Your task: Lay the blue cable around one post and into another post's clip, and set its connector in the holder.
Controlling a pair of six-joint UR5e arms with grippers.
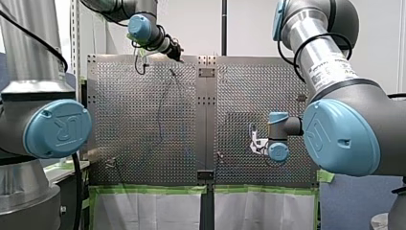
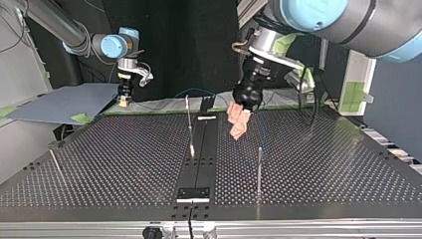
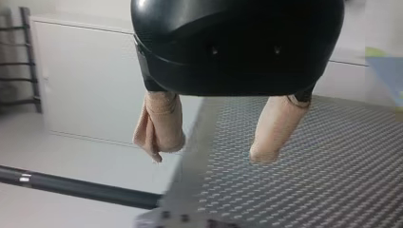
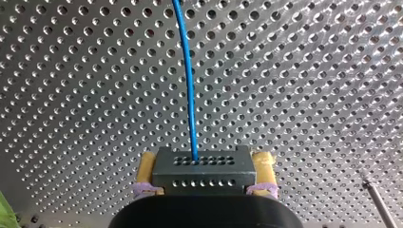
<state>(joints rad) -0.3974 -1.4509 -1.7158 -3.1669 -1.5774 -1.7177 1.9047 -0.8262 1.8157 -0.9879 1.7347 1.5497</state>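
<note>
Right wrist view: right end effector [image 4: 205,165] grips connector [image 4: 204,176], blue cable [image 4: 188,71] ahead.

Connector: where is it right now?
The connector sits between my right tool's pads in the right wrist view, blue cable running ahead from it, at the top view's far left.

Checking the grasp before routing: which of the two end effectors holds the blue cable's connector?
My right end effector: the black connector sits between its yellow pads, the blue cable running ahead. My left end effector is open and empty.
</note>
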